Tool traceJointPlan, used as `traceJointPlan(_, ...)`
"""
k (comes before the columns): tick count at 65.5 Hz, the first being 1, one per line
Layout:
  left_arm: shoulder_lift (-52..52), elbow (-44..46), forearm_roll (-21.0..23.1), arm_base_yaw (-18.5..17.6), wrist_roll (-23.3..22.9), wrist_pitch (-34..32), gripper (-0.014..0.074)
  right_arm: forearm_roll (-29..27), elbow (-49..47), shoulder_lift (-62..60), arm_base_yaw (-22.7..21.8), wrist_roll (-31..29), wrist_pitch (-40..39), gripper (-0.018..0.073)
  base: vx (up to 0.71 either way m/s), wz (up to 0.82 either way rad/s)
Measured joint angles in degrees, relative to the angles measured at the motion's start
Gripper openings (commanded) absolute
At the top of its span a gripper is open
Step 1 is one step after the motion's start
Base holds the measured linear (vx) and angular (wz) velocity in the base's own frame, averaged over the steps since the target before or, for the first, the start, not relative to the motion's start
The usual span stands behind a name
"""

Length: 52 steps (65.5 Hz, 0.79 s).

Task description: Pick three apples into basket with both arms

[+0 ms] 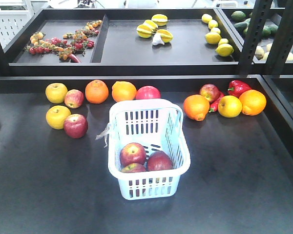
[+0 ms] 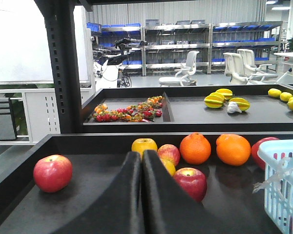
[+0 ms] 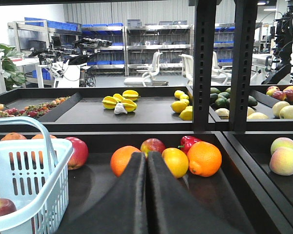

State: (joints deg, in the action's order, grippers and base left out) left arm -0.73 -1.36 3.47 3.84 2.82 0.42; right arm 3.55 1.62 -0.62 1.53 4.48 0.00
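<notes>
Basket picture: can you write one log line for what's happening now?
basket: holds three apples | left gripper: shut, empty | right gripper: shut, empty

Three dark red apples (image 1: 145, 159) lie touching one another inside the pale blue slotted basket (image 1: 178, 127), which stands upright on the table.

My left end effector (image 2: 142, 161) is closed, its two black fingers (image 2: 122, 195) pressed flat together with only a thin seam between them, and nothing is held there. It sits low and points level ahead. My right end effector (image 3: 146, 161) matches it: both fingers (image 3: 168, 195) meet along a narrow line, empty, low and aimed straight forward. Neither of my arms shows in the front-facing view.
</notes>
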Motion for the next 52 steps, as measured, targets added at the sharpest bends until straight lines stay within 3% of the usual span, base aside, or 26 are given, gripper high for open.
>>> traceJointPlan(52, 0.00, 0.00, 0.00, 0.00, 0.00, 0.00, -0.0006, 0.00, 0.00, 0.00, 0.00, -0.18, 0.00, -0.0005, 0.00, 0.00)
